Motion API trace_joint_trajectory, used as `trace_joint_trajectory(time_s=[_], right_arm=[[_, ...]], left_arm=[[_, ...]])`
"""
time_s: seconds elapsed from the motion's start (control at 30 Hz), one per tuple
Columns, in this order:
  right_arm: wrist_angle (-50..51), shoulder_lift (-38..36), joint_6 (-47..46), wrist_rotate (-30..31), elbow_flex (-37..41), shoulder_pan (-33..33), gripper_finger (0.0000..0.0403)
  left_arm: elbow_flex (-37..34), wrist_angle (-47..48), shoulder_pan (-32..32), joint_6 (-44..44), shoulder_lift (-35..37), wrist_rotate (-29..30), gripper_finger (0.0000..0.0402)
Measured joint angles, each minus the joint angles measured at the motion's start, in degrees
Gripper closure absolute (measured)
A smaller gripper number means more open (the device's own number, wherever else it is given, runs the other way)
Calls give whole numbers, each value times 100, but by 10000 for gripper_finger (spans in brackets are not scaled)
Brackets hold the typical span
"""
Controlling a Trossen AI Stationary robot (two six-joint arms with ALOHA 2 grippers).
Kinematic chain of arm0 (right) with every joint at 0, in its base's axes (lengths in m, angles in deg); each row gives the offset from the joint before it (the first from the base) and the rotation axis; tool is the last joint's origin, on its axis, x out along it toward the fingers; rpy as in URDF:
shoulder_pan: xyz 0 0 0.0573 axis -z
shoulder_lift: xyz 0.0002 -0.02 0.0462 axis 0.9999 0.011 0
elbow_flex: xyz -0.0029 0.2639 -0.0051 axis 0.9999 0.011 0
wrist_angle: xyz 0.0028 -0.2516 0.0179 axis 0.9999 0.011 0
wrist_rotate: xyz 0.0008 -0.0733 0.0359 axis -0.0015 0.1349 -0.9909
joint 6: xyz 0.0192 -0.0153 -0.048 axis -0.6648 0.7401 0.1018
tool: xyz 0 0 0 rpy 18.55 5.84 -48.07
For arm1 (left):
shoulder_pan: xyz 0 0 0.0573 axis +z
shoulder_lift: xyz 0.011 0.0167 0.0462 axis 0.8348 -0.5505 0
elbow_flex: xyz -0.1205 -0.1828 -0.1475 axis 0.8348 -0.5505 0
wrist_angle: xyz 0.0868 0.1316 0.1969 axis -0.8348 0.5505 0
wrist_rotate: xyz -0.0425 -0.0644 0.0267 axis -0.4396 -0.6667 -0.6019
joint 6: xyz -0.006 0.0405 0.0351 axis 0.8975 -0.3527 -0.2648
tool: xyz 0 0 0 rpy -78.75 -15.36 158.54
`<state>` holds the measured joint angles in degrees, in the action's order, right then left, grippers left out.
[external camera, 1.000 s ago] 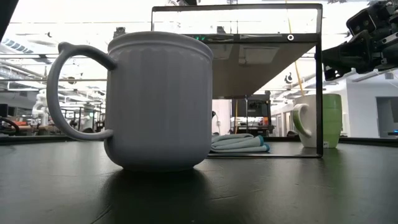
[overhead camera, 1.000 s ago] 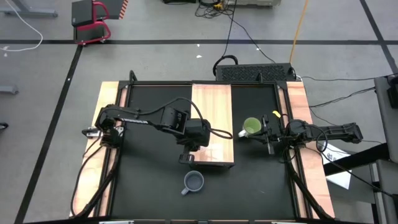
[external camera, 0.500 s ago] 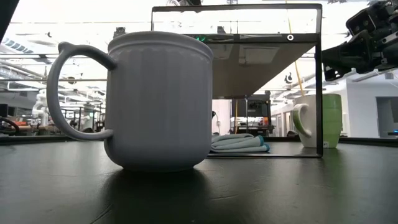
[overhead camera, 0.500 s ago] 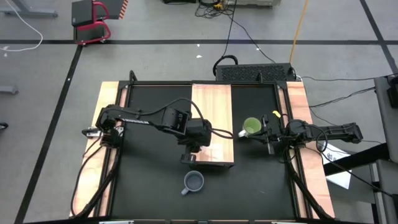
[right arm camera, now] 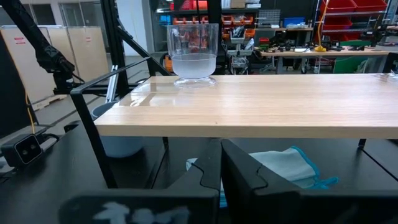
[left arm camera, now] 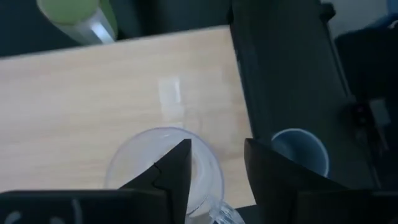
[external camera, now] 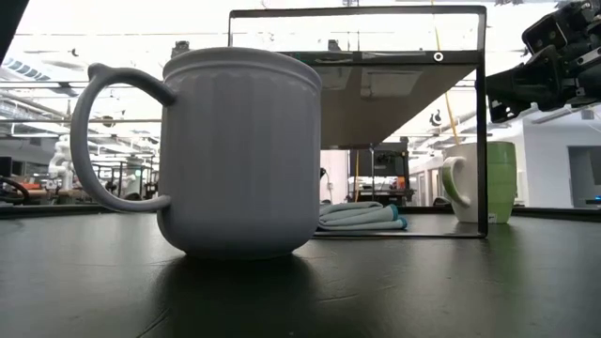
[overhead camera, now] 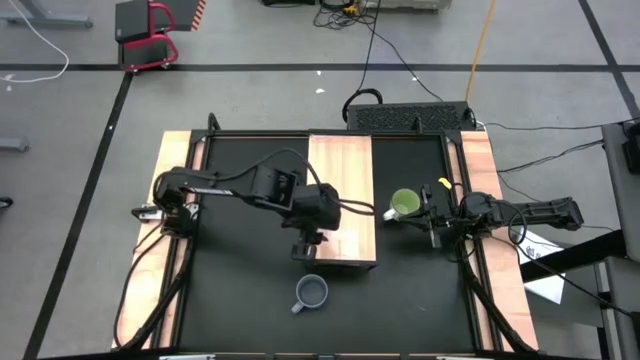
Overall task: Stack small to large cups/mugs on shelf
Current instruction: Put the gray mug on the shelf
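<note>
High view: the left gripper has stayed over the near end of the long light-wood shelf over the last second. Its wrist camera shows the fingers parted, with the small clear glass cup free below them, standing upright on the wood (near the shelf's front corner). So the smallest vessel looks placed. Next in order, the ribbed blue-grey handled mug sits on the black table just in front of the shelf. The lime-green mug with pale handle stands beside the shelf, near the right gripper, whose fingers are closed on nothing.
</note>
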<state>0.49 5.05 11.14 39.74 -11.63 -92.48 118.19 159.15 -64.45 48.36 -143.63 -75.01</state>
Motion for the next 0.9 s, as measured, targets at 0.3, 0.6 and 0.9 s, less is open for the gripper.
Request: trace_joint_trajectory(time_s=[0.3, 0.6, 0.9], right_arm=[[0, 2, 0, 0, 0, 0, 403], [0, 2, -2, -11, 2, 0, 403], [2, 2, -157, -35, 0, 0, 403]], left_arm=[[1126, 956, -334, -153, 11, 515, 263], [1300, 1444, -1314, -699, 103, 1083, 393], [1300, 1204, -2271, -68, 96, 1699, 398]])
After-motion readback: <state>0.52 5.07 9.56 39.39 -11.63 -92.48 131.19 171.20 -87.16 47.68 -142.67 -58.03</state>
